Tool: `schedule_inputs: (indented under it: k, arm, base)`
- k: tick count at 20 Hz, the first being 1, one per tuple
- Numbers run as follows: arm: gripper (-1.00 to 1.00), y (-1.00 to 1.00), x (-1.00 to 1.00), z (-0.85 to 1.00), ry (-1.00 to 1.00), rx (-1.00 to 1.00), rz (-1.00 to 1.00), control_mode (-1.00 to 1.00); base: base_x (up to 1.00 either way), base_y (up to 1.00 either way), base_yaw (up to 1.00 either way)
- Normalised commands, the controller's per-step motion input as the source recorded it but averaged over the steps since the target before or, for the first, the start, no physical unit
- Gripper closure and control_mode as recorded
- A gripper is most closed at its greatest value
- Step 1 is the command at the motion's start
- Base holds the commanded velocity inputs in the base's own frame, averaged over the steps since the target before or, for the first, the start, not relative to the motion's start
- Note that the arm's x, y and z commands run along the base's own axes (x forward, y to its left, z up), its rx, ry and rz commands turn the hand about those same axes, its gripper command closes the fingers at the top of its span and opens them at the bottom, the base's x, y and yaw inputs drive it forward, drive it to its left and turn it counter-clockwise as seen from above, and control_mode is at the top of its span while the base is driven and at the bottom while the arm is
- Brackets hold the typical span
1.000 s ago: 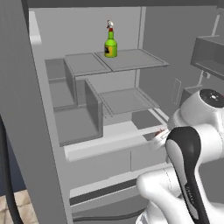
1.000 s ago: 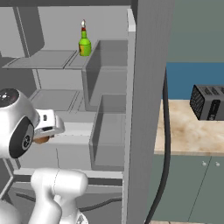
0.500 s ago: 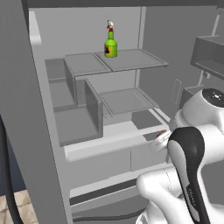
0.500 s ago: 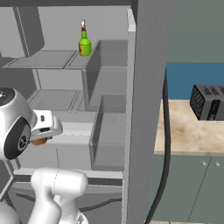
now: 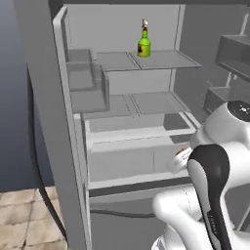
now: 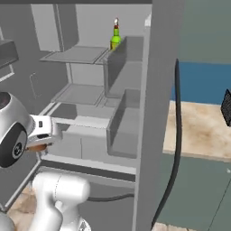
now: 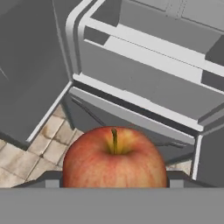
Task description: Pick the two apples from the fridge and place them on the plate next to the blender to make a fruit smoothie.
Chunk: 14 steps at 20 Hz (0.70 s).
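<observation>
End effector point(image 7: 114, 186): closed on red apple point(image 7: 114, 158), stem up, held betw. fingertips at bottom of hand view; apple fills lower centre of that view. In right base view, reddish sliver of apple just under white hand, low left, in front of fridge. Fridge point(image 5: 68, 161): door open, grey shelves and drawer fronts exposed. Green bottle point(image 5: 143, 44), yellow label, upright on top shelf, well apart from end effector. Hand positioned outside fridge, level w/ lower drawers; tiled floor point(image 7: 39, 144) below apple in hand view. Black cable point(image 6: 176, 135) hanging down along fridge side wall. Tabletop point(image 6: 203, 131), beige, right of fridge, w/ dark appliance point(image 6: 226, 106) at frame edge.
</observation>
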Motion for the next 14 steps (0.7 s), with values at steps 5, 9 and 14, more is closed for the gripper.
schedule_inputs:
  k: [5,9,14]
  arm:
    - [1.00,0.00,0.00,0.00,0.00,0.00,0.00,1.00]
    - [1.00,0.00,0.00,0.00,0.00,0.00,0.00,1.00]
    - [1.00,0.00,0.00,0.00,0.00,0.00,0.00,1.00]
  base:
    - [-0.50,0.05,0.96]
    - [-0.40,0.00,1.00]
    - [-0.33,0.17,1.00]
